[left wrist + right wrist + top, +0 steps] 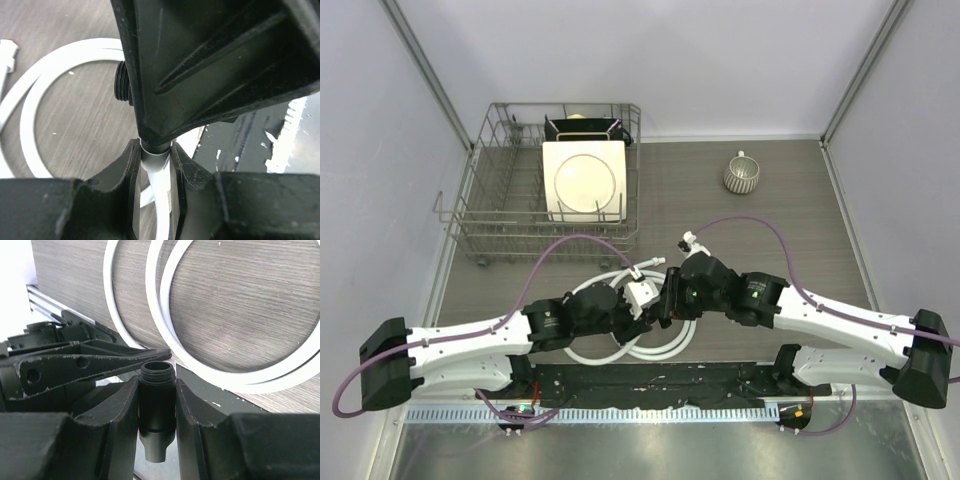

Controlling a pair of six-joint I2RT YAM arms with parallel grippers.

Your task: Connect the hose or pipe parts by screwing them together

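The white hose [665, 345] lies in loops on the table in front of both arms, and its loops [165, 305] fill the right wrist view. My left gripper [154, 156] is shut on the hose's white end connector [156, 162]. The connector's end is not yet joined to the threaded end of the black fitting [151, 146]. My right gripper [156, 390] is shut on the black fitting [156, 405], with an open threaded port [156, 369] sticking out past the fingertips. The threaded end [121, 82] of the fitting shows in the left wrist view. Both grippers meet at the table's middle [660, 297].
A wire dish rack [470, 215] holding a cream plate [584, 180] stands at the back left. A ribbed cup [741, 174] sits at the back right. Purple cables [760, 225] arch over both arms. A black mat [650, 378] runs along the near edge.
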